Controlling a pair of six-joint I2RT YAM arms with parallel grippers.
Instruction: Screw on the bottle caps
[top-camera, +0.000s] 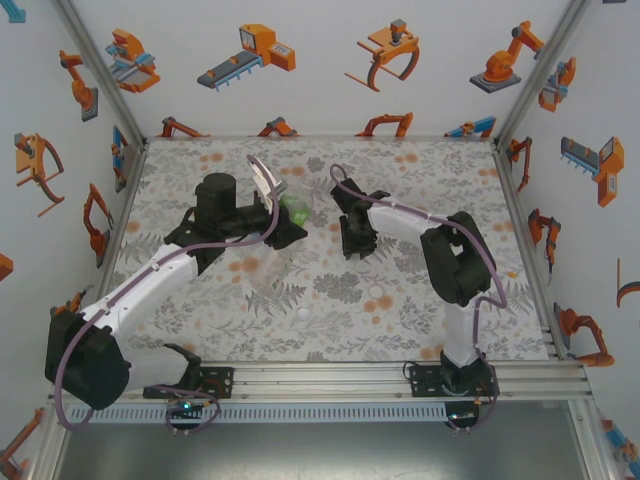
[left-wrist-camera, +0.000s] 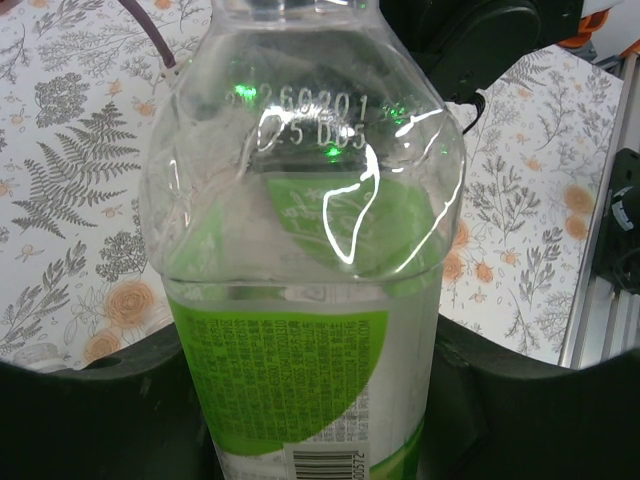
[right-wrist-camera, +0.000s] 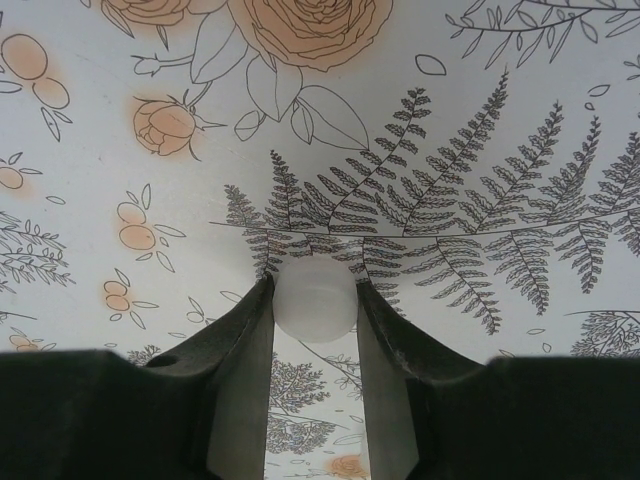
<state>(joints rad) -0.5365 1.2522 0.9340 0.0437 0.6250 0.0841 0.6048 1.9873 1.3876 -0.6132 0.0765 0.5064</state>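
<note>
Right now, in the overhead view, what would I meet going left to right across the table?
Left arm's base, green-labelled bottle, right gripper closed on a white cap, right arm's base.

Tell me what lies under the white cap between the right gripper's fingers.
Under the white cap, held by the right gripper, lies the fern-printed tablecloth. The patch directly beneath is covered, so contact cannot be judged.

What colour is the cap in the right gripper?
White. The cap shows best in the right wrist view.
</note>
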